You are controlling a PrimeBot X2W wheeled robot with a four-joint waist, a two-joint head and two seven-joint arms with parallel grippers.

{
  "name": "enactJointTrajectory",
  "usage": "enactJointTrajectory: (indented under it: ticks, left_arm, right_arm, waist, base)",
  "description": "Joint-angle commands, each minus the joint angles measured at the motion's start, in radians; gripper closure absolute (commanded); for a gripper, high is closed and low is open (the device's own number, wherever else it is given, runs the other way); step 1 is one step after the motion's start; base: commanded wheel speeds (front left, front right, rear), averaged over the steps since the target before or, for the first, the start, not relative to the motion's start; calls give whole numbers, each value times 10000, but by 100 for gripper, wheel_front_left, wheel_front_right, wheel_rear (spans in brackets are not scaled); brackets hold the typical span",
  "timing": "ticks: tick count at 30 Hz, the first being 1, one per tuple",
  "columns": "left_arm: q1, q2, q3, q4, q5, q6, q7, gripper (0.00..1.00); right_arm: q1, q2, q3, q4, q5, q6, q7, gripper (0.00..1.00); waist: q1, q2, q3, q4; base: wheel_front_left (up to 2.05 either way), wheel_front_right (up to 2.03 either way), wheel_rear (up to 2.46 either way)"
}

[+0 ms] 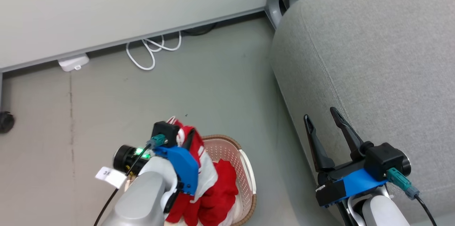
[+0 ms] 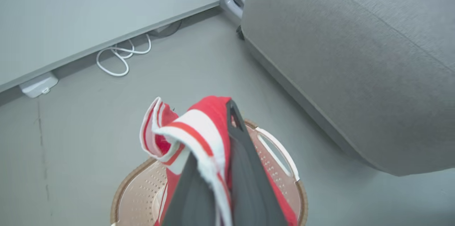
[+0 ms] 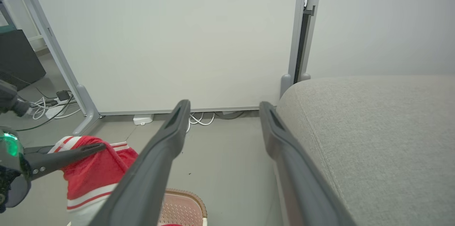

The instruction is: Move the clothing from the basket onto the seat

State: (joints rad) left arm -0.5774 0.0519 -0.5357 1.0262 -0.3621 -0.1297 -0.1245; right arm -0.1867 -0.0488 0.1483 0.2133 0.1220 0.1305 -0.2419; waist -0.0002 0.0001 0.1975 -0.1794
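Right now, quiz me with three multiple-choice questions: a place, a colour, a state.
1. Where is the laundry basket? A on the floor beside the sofa cushion; B on that cushion; C on a shelf.
2. The cable coiled on the floor is: A black; B white; C yellow.
3. The left claw is: A open; B shut on the basket handle; C shut on a red garment.
1 A: floor surrounds it beside the cushion. 2 B: its loops are white. 3 C: red striped fabric sits pinched between its fingers.
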Motion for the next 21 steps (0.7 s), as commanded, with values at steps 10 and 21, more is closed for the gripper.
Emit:
enactJointTrajectory:
  ticks: [10,21]
  left_arm:
    - [-726,17,-1418,-2552,-1380,-3,644,100]
    - [-1424,-1,-1949,-3602,-2369,-2,1031,100]
  right_arm:
    - [453,-28,-149,-140,-3,5,263,0]
    - [699,-29,-52,-219,-68,5,553,0]
  waist:
    - [2,-1,-918,844]
    - [2,-1,-1462,1128]
  base:
    - [0,0,0]
    - [0,0,0]
